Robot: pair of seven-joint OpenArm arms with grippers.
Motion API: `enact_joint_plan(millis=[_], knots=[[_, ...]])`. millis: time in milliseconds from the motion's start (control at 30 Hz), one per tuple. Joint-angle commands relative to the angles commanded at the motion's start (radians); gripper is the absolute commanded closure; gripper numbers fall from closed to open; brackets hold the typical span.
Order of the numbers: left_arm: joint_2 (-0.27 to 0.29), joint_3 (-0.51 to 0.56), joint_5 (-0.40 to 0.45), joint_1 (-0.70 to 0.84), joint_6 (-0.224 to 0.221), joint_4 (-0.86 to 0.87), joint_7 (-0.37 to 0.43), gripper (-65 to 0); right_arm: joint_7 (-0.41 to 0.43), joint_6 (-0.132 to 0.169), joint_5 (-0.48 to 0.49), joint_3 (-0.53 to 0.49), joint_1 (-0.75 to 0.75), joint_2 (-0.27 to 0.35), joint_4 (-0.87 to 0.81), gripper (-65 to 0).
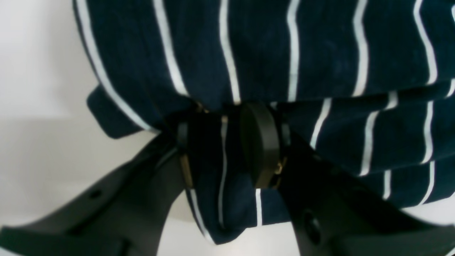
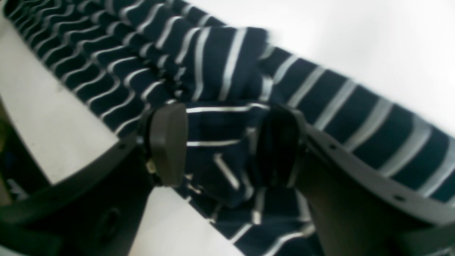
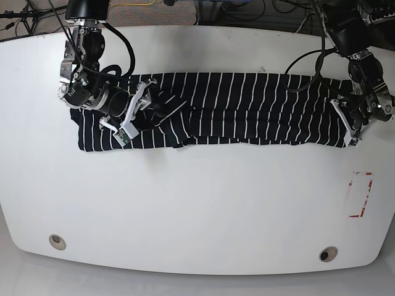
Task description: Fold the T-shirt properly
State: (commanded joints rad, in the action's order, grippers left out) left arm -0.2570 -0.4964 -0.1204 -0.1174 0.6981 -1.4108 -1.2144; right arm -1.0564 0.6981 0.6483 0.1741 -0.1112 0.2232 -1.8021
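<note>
White rounded work table [image 3: 197, 209], seen from above, with cabling behind its far edge.

The glossy white tabletop fills almost the whole base view; its corners are rounded and its surface throws back soft, even light with no hard shadows. Two round metal-rimmed holes sit near the front edge, one at the left [image 3: 57, 241] and one at the right [image 3: 328, 253]. A red rectangular outline [image 3: 360, 195] is marked on the surface at the right side. Beyond the far edge, black and yellow cables [image 3: 139, 7] lie on a dark floor.
</note>
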Motion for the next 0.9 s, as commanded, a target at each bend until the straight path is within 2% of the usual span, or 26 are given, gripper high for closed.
enact_joint_plan(millis=[100,233,333,533,700,800,900], knots=[[0.000,0.000,0.000,0.000,0.000,0.000,0.000,-19.7,0.000,0.000,-0.005,-0.002,-0.006,-0.017,-0.006,-34.9],[0.000,0.000,0.000,0.000,0.000,0.000,0.000,-19.7,-0.005,0.000,0.003,-0.006,-0.040,-0.026,-0.032,-27.4],[-0.002,0.000,0.000,0.000,0.000,0.000,0.000,-19.7,-0.011,0.000,0.005,-0.046,-0.060,-0.023,-0.068,-24.4],[-0.003,0.000,0.000,0.000,0.000,0.000,0.000,-19.7,-0.058,0.000,0.005,-0.170,-0.118,0.015,-0.198,-26.3],[-0.003,0.000,0.000,0.000,0.000,0.000,0.000,-19.7,-0.061,0.000,0.005,-0.302,-0.146,0.058,-0.226,-25.5],[-0.005,0.000,0.000,0.000,0.000,0.000,0.000,-19.7,-0.057,0.000,0.005,-0.334,-0.150,0.081,-0.224,-25.5],[-0.006,0.000,0.000,0.000,0.000,0.000,0.000,-19.7,-0.055,0.000,0.005,-0.318,-0.146,0.087,-0.224,-25.5]])
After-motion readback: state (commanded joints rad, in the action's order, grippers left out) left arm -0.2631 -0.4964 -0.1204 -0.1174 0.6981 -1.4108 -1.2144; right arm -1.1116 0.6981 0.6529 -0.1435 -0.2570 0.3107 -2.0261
